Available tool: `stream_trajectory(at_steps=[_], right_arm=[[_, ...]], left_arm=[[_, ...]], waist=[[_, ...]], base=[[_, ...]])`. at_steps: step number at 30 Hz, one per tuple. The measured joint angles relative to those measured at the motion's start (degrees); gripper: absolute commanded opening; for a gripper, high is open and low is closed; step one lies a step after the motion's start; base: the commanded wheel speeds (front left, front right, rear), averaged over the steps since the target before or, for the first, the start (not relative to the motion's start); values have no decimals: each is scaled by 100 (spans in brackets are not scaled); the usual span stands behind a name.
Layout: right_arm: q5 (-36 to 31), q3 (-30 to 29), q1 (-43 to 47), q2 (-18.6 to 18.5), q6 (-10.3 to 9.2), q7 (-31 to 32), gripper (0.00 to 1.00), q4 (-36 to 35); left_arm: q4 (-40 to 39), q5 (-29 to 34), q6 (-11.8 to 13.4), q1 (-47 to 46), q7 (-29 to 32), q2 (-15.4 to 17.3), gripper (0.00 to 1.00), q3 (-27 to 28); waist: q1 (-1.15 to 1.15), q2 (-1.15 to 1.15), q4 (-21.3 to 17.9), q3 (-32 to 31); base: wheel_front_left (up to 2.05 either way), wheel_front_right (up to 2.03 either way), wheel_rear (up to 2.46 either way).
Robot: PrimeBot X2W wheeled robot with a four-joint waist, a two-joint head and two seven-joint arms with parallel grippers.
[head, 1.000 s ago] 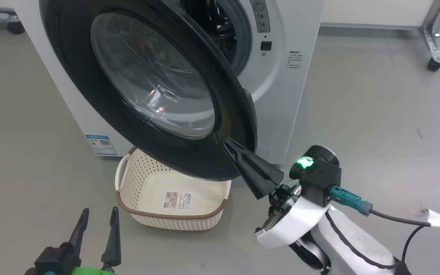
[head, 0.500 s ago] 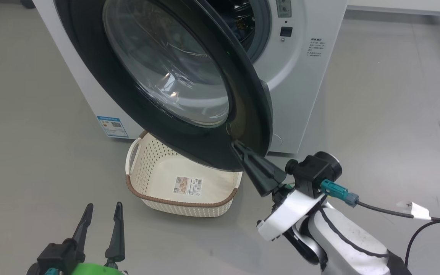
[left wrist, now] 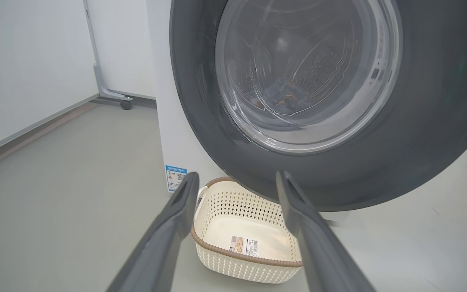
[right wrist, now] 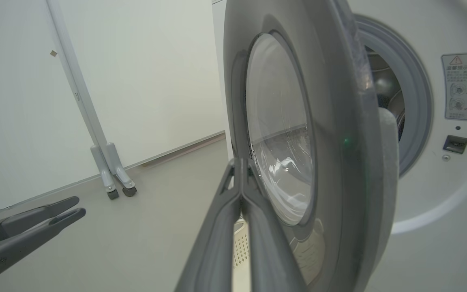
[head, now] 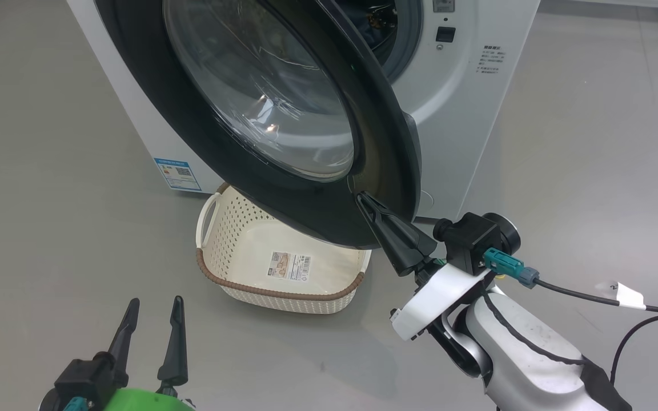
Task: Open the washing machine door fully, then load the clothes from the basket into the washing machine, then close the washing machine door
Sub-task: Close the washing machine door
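The washing machine door [head: 192,131] stands partly open in front of the white washing machine [head: 466,114]. My right gripper [head: 361,198] is shut, empty, with its tip against the black ring's lower right edge; in the right wrist view its fingers [right wrist: 240,162] press together on the door [right wrist: 339,121]. My left gripper [head: 155,308] hangs open and empty at the lower left, in front of the basket [head: 260,291]. The cream basket [left wrist: 237,253] sits on the floor under the door with just a sticker inside. Blue and orange clothes [left wrist: 286,91] show through the glass, inside the drum.
A blue label [head: 177,174] sits low on the machine's front. A black cable [head: 592,294] with a white tag trails from my right wrist. A wheeled metal frame leg [left wrist: 114,95] stands by the white wall, left of the machine. Grey floor lies all around.
The whole head view has shifted, so the camera moved. My right gripper's tip stays on the door's lower edge, and its wrist has turned so the green light no longer shows. The left gripper is unchanged.
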Motion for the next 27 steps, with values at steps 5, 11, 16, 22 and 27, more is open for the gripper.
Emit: stream_trajectory(at_steps=[5, 11, 16, 22, 27], right_arm=[[1, -19, -46, -1, 0, 0, 0, 65], [1, -43, -158, -12, 0, 0, 0, 115], [1, -54, -297, -18, 0, 0, 0, 123], [1, -92, -426, -47, 0, 0, 0, 124], [1, -200, -550, -67, 0, 0, 0, 125]], left_arm=[[-4, 0, -41, -5, 0, -7, 100, 3], [-55, 0, -43, -20, 0, -25, 100, 1], [-104, -2, -44, -62, 0, -35, 100, 4], [-132, -3, -49, -132, 0, -49, 100, 31], [-160, -10, -51, -175, 0, -53, 100, 73]], waist=[[0, 0, 18, 42], [0, 0, 36, 141], [0, 0, 44, 263], [0, 0, 37, 430], [0, 0, 10, 571]], base=[[0, 0, 0], [0, 0, 0], [0, 0, 0], [0, 0, 0], [0, 0, 0]])
